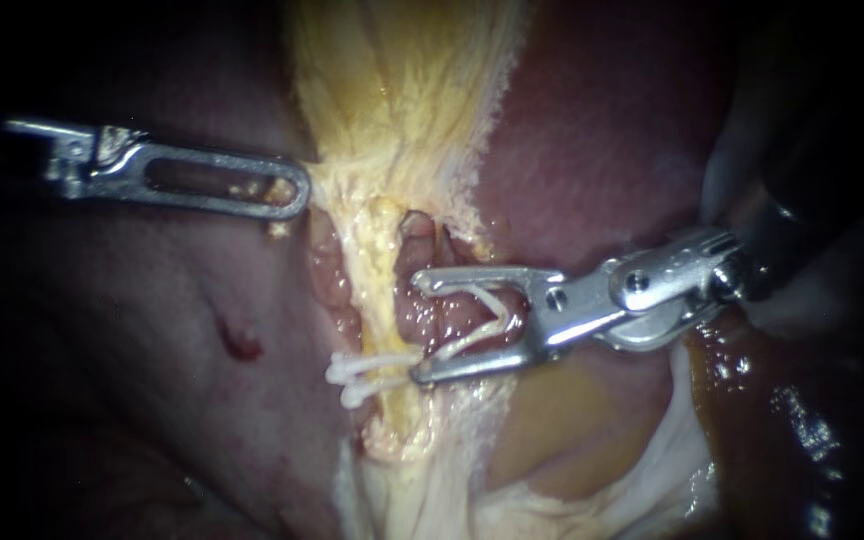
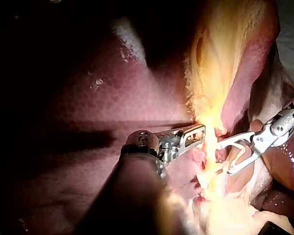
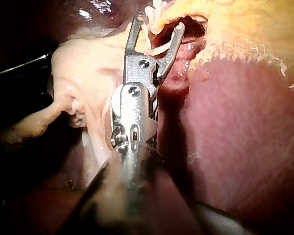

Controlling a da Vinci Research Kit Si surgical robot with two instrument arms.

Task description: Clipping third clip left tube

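At mid-scene in the endoscope view, the right instrument (image 1: 419,328) carries a white clip (image 1: 482,320) between wide-spread jaws, both touching it, their tips just right of the tube (image 1: 380,270). Two clips (image 1: 362,380) already cross that tube (one end meets the near jaw tip). On the far side, the left instrument (image 1: 295,190) is clenched on yellow tissue (image 1: 402,110).

From the left wrist, the left instrument (image 2: 198,133) bites the yellow tissue (image 2: 225,58) ahead of it. The right instrument (image 2: 225,158) stands just past the tube (image 2: 211,147).

From the right wrist, the right instrument (image 3: 158,22) grips the clip (image 3: 159,48), with liver (image 3: 245,137) beside its shaft.
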